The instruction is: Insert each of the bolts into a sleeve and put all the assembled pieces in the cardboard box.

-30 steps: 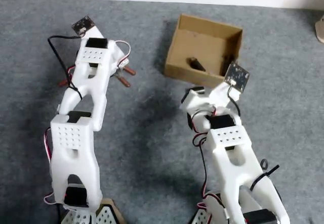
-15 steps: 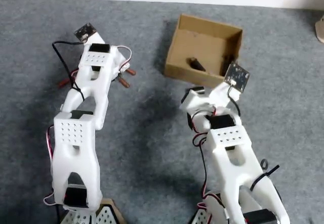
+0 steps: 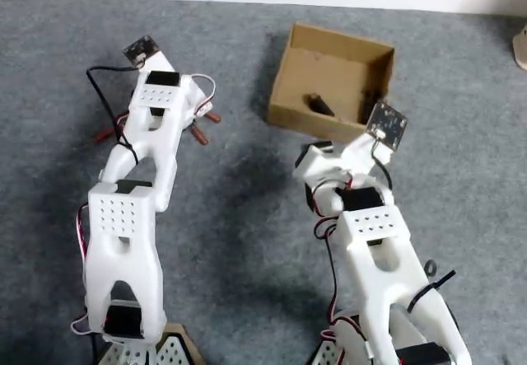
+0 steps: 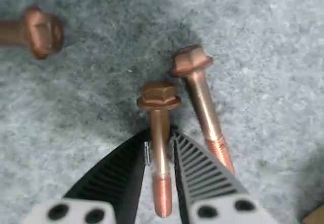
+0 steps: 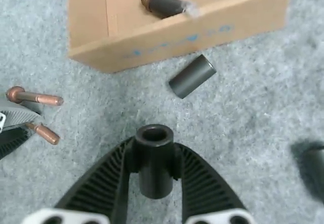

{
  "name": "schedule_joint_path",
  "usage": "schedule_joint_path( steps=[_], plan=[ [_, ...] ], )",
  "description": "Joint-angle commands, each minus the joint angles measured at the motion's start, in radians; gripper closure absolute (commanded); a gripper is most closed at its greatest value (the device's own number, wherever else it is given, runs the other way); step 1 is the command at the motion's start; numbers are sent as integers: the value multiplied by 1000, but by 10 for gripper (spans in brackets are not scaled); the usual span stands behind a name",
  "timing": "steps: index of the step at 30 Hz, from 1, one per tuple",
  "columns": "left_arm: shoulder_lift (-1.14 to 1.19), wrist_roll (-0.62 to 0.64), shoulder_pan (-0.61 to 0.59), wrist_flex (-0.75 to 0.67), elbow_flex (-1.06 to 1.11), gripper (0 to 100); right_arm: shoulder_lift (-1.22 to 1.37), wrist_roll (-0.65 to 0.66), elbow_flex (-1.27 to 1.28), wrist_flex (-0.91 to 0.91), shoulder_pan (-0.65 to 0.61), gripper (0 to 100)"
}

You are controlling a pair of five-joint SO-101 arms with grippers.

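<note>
We work over a grey carpeted tabletop. As we judge it, the step in hand is mating a bolt with a sleeve. The left gripper is clamped on the shank of a copper-coloured flange bolt, head out past the fingertips and threaded end back between the fingers. The right gripper is clamped round a dark cylindrical sleeve, its open bore showing at the fingertip end. A second bolt lies just beside the left gripper's held one, and a third bolt lies farther off to the other side. Just beyond the right gripper's fingertips lies a loose sleeve, and past it stands the cardboard box, already holding an assembled piece. Next, we think the two grippers must meet, thread end lined up square with the bore; since that end points back toward the wrist, the left arm likely has to turn first. The third bolt's shank is cut off at the picture's edge; the far part of the box is cut off in the right wrist view; a dark shape beside the right gripper is too blurred for us to name; from above, the arm hides the left gripper's fingers.
</note>
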Motion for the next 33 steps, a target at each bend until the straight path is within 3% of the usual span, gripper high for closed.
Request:
schedule_joint_path(
  steps=[1,5,9,19,26,33],
  plan=[
    [-27,-43,-4,43,-5,995,-45,57,-12,38,12,994],
    [-147,-80,21,164,2,995,-125,46,-71,249,5,994],
    [-266,-180,62,287,5,995,-228,55,-107,283,5,994],
    [-547,-276,119,310,226,995,-539,235,200,12,-44,995],
    [-789,-347,122,126,455,995,-671,255,346,-107,-56,995],
    [-1012,-480,209,-74,714,995,-704,433,386,-110,-168,995]
  ],
)
